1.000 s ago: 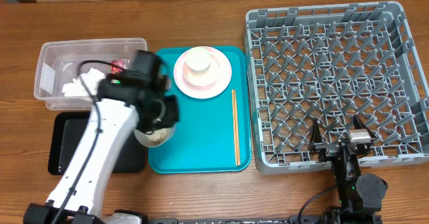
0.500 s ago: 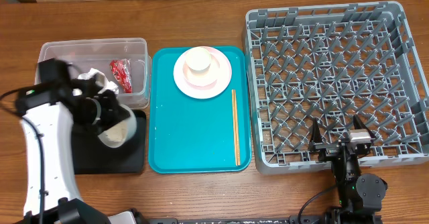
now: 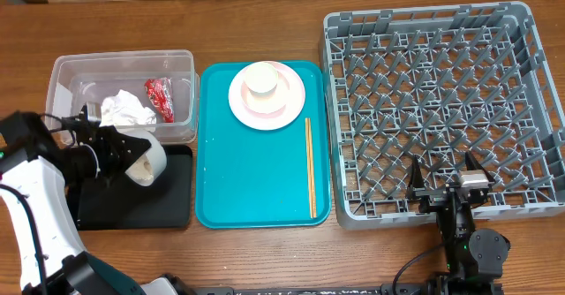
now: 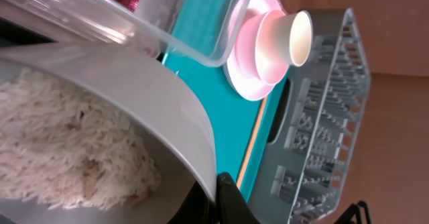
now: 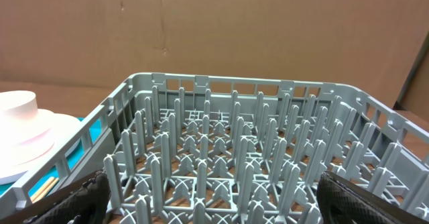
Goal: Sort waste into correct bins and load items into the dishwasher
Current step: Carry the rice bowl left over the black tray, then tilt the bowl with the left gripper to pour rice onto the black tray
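Left pincer (image 3: 131,152) was noted clamped on the rice bowl (image 3: 150,161), tipped over the black tray (image 3: 172,202) at the table's front-left. Wrapper (image 3: 160,98) and tissue (image 3: 124,109) were found binned in the tub (image 3: 124,61). Plate (image 3: 287,101), cup (image 3: 262,79) and chopsticks (image 3: 310,167) were not yet loaded; the rack (image 3: 424,17) was empty. Right pincer (image 3: 443,176) was held apart.

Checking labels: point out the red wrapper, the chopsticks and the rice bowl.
red wrapper (image 3: 160,98), overhead view, middle of the crumple.
chopsticks (image 3: 310,167), overhead view, halfway along the sticks.
rice bowl (image 3: 148,161), overhead view, its pale tilted side.
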You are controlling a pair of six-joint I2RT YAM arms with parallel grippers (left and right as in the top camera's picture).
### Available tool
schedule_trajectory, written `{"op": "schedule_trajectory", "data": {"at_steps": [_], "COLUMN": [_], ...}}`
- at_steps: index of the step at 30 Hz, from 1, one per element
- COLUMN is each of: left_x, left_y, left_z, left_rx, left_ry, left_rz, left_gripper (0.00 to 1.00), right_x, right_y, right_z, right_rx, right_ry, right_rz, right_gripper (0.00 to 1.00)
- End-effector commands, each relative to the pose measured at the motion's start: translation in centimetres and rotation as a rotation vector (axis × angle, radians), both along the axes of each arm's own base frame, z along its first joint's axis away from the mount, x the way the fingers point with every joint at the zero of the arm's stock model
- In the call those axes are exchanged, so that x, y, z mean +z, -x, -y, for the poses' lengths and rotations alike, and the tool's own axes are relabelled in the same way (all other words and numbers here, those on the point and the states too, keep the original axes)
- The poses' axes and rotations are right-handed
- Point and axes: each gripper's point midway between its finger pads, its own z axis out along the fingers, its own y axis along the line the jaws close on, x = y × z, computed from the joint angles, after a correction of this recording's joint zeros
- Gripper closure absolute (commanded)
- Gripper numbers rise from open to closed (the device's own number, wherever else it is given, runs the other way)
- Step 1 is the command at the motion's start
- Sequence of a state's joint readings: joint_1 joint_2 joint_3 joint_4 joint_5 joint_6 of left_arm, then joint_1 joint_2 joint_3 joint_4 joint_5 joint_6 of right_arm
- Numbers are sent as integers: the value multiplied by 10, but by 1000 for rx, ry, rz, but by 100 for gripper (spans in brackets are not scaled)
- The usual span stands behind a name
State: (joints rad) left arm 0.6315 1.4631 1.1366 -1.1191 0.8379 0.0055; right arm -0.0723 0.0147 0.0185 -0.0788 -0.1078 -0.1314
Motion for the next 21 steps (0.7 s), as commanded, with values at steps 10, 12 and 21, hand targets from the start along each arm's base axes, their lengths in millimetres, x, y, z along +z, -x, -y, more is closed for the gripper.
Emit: {"op": "schedule_trajectory", "data": {"at_steps": [10,12,21], "left_x": [27,31,32], "left_y": [5,6,18], "left_z": [-15,-21,-39], "left_rx": [55,78,154], "left_ry": [159,171,218], "left_rz": [245,263,354], "left_gripper": [96,96,96], "right_x": [-2,-2,-2], "right_y": [0,0,0], "right_z": [-1,-1,-1], "right_rx": [6,6,6], "right_ry": [4,4,4], "right_rz": [5,5,5], "right_gripper": [0,0,0]}}
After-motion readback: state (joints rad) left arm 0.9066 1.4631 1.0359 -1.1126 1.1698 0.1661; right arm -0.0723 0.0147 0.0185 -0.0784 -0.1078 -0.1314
